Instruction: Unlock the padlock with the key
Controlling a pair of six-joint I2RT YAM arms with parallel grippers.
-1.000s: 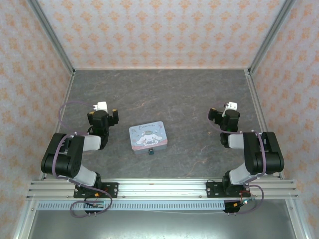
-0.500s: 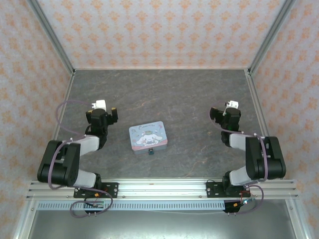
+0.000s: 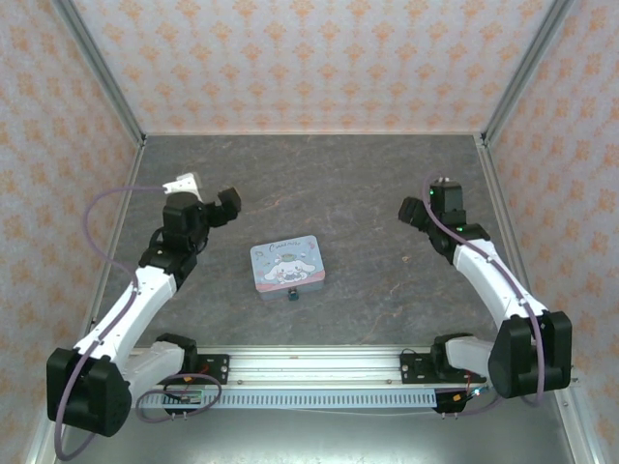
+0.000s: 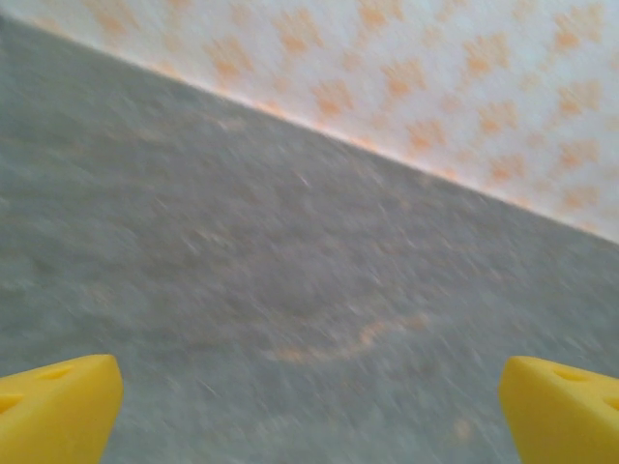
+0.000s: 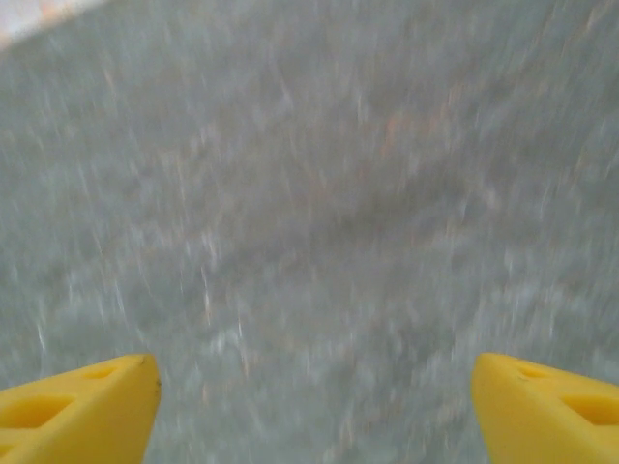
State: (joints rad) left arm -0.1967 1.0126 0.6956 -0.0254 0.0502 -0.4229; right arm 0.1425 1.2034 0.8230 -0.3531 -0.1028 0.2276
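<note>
Your left end effector [image 4: 311, 379] and right end effector [image 5: 314, 369] both gape empty; ease toward the padlock [image 3: 290, 294], mid-desk, touching the tin [image 3: 287, 261].

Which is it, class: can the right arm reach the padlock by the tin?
Probably yes: only bare table lies between the right gripper and the padlock, which sits uncovered at the tin's near edge.

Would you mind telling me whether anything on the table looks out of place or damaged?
Nothing stands out. The cartoon tin lies flat mid-table, turned slightly askew to the table edge, with the small padlock at its near side. No spill or damage is visible.
</note>
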